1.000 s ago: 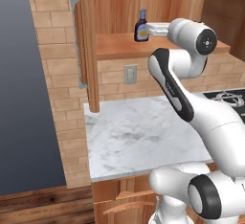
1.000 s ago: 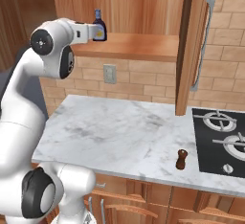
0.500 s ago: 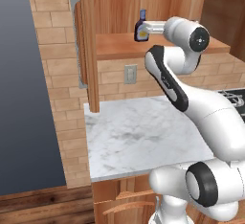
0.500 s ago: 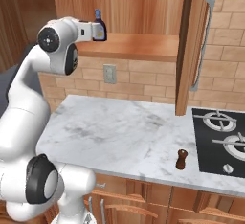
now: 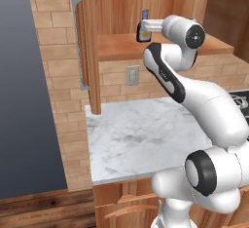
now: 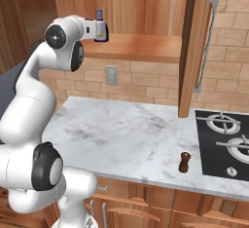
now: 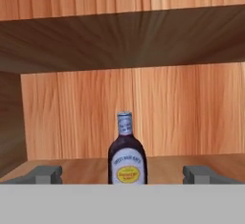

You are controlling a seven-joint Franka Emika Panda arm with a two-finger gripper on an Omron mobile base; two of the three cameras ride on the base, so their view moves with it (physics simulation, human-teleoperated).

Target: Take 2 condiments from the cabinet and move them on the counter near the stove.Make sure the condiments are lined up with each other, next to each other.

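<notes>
A rounded dark condiment bottle with a blue cap and yellowish label stands upright on the cabinet shelf. It also shows in the base views. My gripper is open at shelf height, and the bottle sits centred between the two fingertips, just ahead of them. In the base views the gripper reaches the bottle's side. The second condiment, a small all-brown bottle, stands upright on the marble counter near the stove.
The open cabinet door with its grey handle hangs left of the shelf; from the other side the door sits between shelf and stove. A wall socket is below the shelf. Wooden drawers run under the counter.
The hand has edged a little closer to the blue-capped bottle and the upper arm has swung. The jaws have stayed open; both bottles have stayed in place.
</notes>
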